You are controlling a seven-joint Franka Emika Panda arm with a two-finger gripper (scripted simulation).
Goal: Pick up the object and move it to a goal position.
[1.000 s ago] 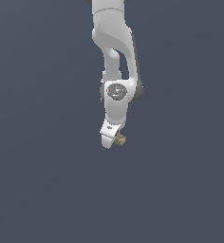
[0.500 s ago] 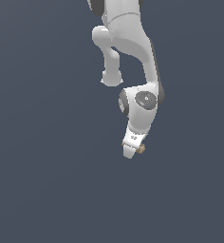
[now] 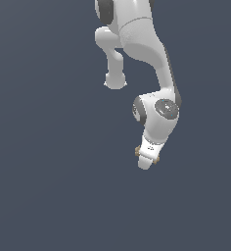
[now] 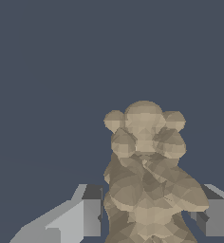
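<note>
The object (image 4: 144,175) is a tan-brown, lumpy, knobbly thing. In the wrist view it fills the space between my two fingers (image 4: 90,211), which press on it from both sides. In the exterior view only small tan bits of the object (image 3: 137,151) show at the sides of my white gripper (image 3: 147,159). The gripper hangs in the air over the plain dark grey ground, tilted, at the end of the white arm that comes down from the top of the view.
Plain dark grey ground (image 3: 49,186) lies all around. The arm's upper links (image 3: 132,34) reach down from the top of the exterior view.
The arm has carried the gripper and the held object toward the exterior view's right and a little lower. The grip on the object is unchanged.
</note>
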